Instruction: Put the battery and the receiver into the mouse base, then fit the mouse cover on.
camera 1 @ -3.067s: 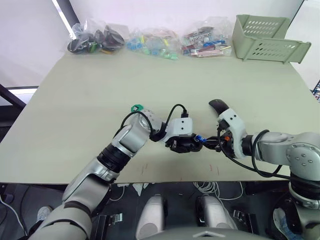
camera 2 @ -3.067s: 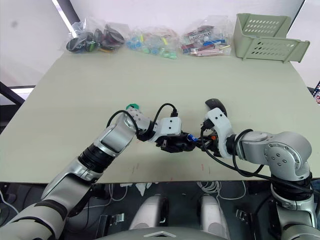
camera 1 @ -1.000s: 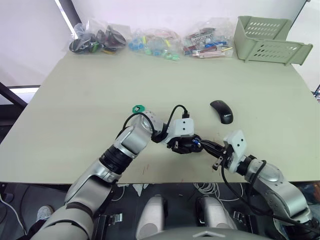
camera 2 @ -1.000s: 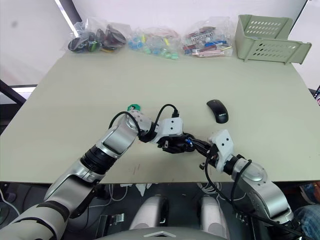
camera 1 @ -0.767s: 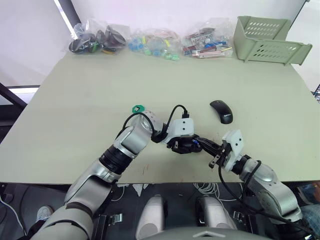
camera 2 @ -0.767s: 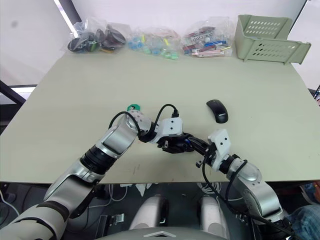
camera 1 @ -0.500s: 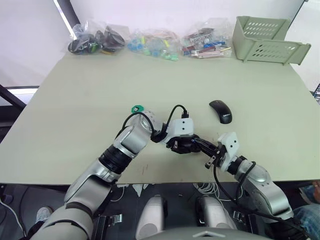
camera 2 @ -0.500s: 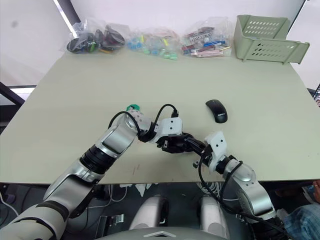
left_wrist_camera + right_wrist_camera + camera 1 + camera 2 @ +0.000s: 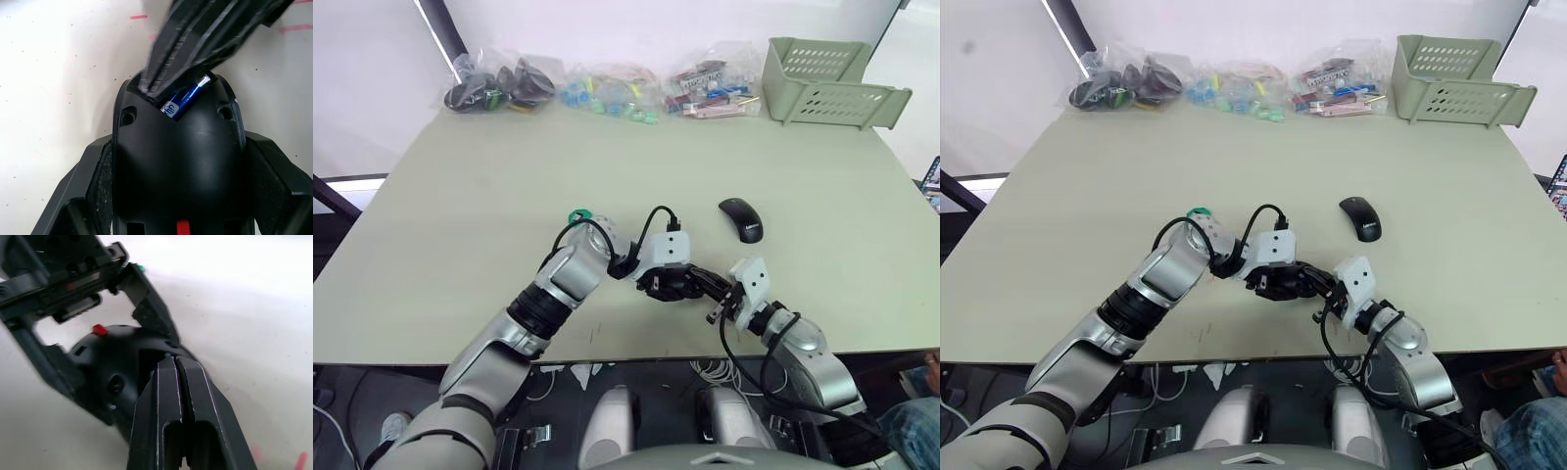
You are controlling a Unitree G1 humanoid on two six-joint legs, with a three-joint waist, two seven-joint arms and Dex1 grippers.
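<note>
Near the table's front edge, my left gripper (image 9: 672,285) holds the black mouse base (image 9: 178,152), one finger on each of its sides. The blue battery (image 9: 187,97) lies slanted in the slot at the base's end. My right gripper (image 9: 171,363) is shut with nothing held, and its fingertips (image 9: 161,85) press into that slot beside the battery. The glossy black mouse cover (image 9: 741,218) lies alone on the table, behind and to the right of both grippers. The receiver is out of view.
A small green disc (image 9: 578,215) lies just behind my left wrist. Clear bags of parts (image 9: 607,86) line the table's far edge, with a pale green basket (image 9: 822,69) at the far right. Red marks (image 9: 138,17) dot the tabletop near the base.
My right arm has pushed left toward the mouse base, bringing its shut fingertips into the battery slot. The left gripper has kept holding the base in place.
</note>
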